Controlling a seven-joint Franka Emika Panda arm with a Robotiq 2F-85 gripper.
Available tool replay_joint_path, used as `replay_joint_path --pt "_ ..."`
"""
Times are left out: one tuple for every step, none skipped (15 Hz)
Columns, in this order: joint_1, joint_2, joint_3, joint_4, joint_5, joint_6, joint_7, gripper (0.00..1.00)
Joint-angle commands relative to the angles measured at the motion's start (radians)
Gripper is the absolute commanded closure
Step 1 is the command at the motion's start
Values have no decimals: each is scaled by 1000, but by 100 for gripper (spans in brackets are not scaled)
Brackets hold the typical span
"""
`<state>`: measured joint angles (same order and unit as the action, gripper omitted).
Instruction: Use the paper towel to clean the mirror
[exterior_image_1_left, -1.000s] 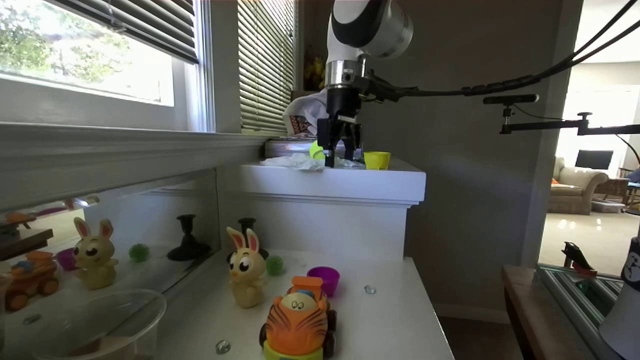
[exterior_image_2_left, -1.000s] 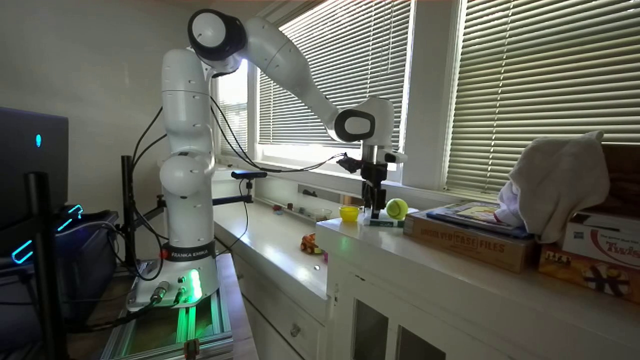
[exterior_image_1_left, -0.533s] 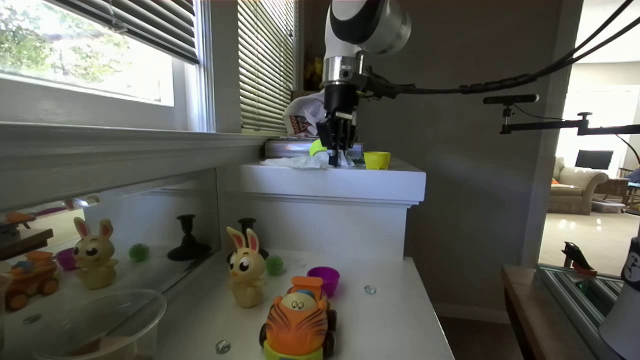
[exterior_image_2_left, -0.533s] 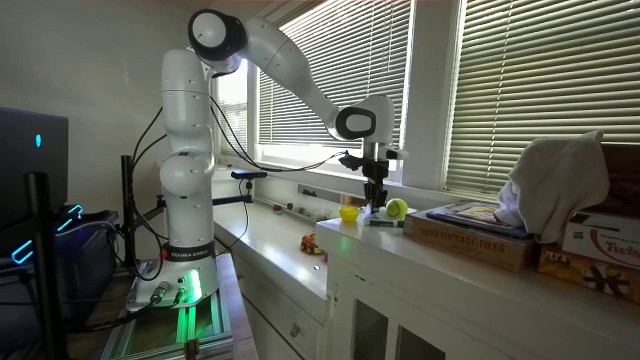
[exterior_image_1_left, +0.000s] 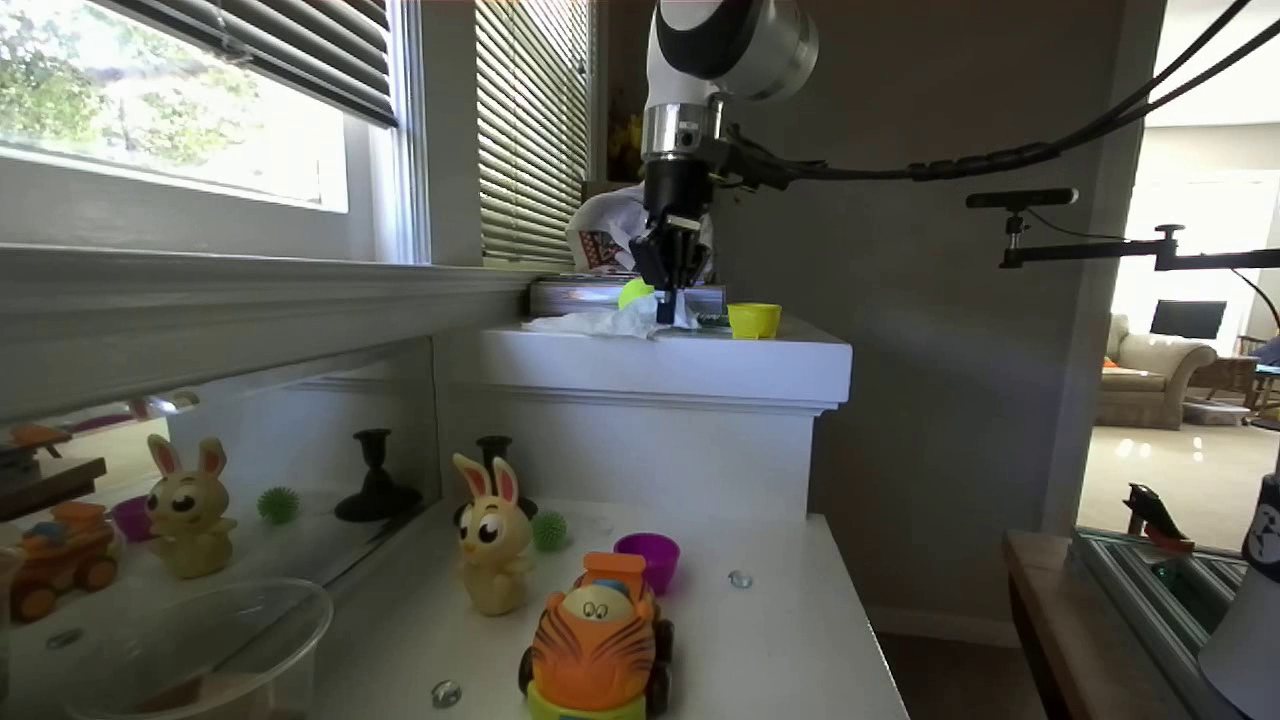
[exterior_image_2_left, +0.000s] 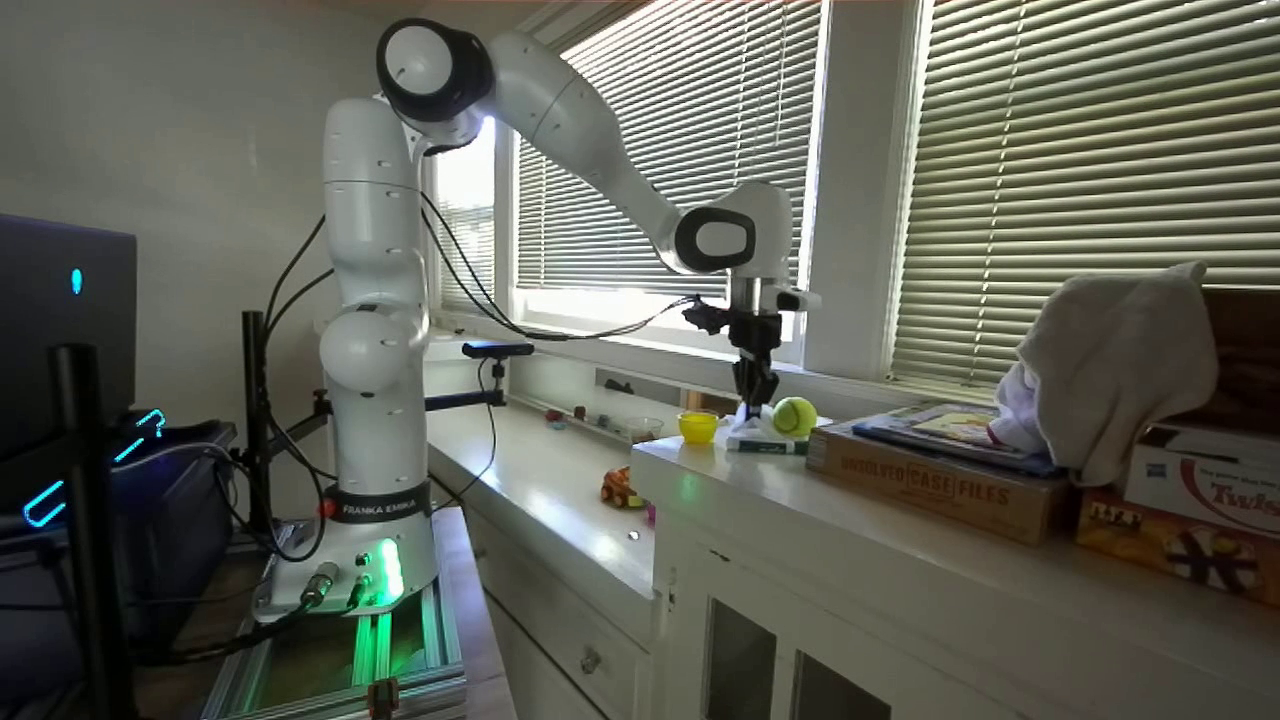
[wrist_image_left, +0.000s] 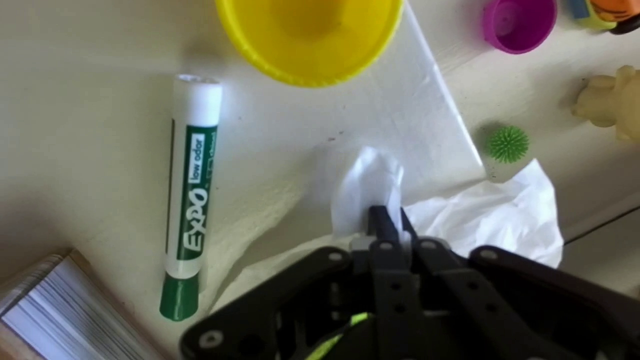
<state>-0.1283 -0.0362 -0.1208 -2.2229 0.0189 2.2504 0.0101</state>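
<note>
In an exterior view, the gripper (exterior_image_1_left: 666, 310) was clamped on the paper towel (exterior_image_1_left: 610, 322) atop the far ledge (exterior_image_1_left: 660, 370), while the mirror (exterior_image_1_left: 310, 470) lay lower, to its near left.

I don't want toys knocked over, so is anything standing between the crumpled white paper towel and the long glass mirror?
Yes: on the white lower counter, a black candlestick, cream rabbit figure, green spiky ball and clear round bowl sit before the mirror. Nothing visible separates the black pincer from the paper towel it grips.
</note>
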Motion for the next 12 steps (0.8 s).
replay_joint_path --pt "4 -14 2 55 -6 -78 16 100" --pt "5 -18 3 66 -6 -92 18 100" --pt "6 -20 5 78 -9 -105 22 100" --pt "6 -22 5 90 -6 -120 19 100" --pt "6 -23 6 101 -11 -134 24 100" --pt "6 -25 6 111 -12 -146 27 100" --pt "6 -25 6 121 -13 -156 27 100" --pt "6 -26 6 131 -13 -165 27 100" --pt "6 -26 6 139 -12 -172 27 100" --pt "6 -27 6 146 -12 -181 27 100" --pt "7 -29 7 154 -11 -189 28 100" --pt "7 -31 7 161 -11 -195 29 100"
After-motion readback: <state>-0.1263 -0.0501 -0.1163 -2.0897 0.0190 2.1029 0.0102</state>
